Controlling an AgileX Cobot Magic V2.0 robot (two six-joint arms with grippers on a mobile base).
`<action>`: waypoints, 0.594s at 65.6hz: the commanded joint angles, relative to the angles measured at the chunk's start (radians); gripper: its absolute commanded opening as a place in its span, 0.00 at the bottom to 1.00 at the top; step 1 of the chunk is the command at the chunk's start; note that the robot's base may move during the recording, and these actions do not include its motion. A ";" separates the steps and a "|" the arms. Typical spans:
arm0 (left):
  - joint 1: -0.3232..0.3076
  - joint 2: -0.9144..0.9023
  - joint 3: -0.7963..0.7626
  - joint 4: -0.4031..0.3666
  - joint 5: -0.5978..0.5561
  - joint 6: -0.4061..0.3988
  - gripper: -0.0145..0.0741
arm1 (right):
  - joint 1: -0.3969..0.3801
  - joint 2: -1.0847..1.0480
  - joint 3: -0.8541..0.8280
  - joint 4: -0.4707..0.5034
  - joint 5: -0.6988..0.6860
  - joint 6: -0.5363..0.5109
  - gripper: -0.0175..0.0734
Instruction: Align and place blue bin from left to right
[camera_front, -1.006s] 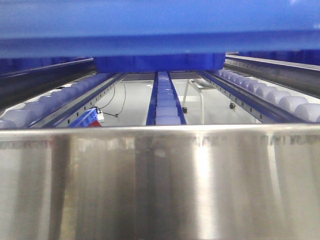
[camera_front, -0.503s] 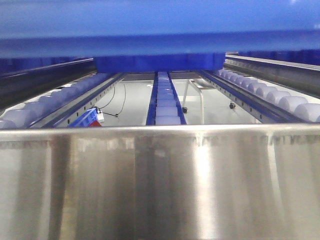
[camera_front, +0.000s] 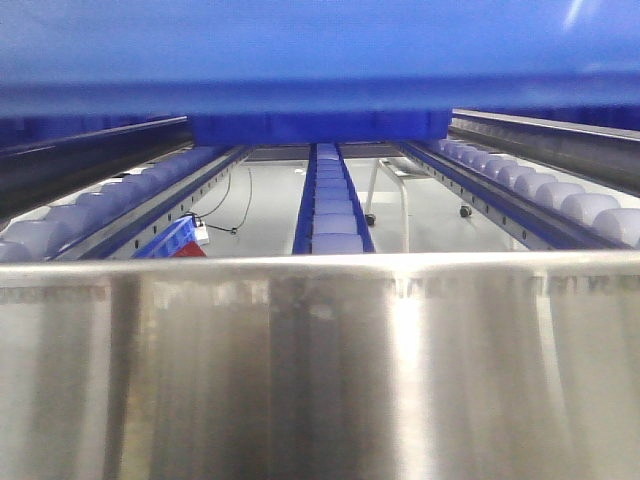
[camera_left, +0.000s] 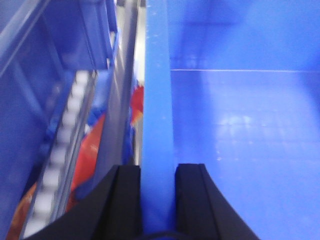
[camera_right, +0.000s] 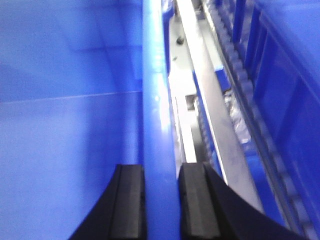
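The blue bin (camera_front: 320, 50) hangs across the top of the front view, its underside above the roller rack. In the left wrist view my left gripper (camera_left: 158, 167) is shut on the bin's left wall rim (camera_left: 157, 95), one black finger on each side. In the right wrist view my right gripper (camera_right: 161, 167) is shut on the bin's right wall rim (camera_right: 157, 100) in the same way. The bin's smooth blue inside (camera_left: 240, 125) shows no contents. Neither gripper shows in the front view.
A stainless steel panel (camera_front: 320, 370) fills the near foreground. Behind it run roller tracks at left (camera_front: 90, 210), middle (camera_front: 330, 205) and right (camera_front: 540, 185). Darker blue bins (camera_right: 290, 100) stand beside the right rail, and red and blue items (camera_left: 90, 145) lie below the left rollers (camera_left: 65, 135).
Hardly anything: the bin stays held above the rollers, and the whole front view has shifted by only a few pixels.
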 joint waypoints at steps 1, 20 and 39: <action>0.035 0.032 -0.017 -0.041 -0.192 -0.002 0.04 | -0.025 0.024 -0.019 -0.012 -0.191 -0.002 0.11; 0.162 0.127 -0.017 -0.145 -0.321 -0.002 0.04 | -0.130 0.096 0.020 0.062 -0.262 -0.016 0.11; 0.172 0.169 0.027 -0.155 -0.302 -0.002 0.04 | -0.172 0.134 0.058 0.066 -0.344 -0.019 0.11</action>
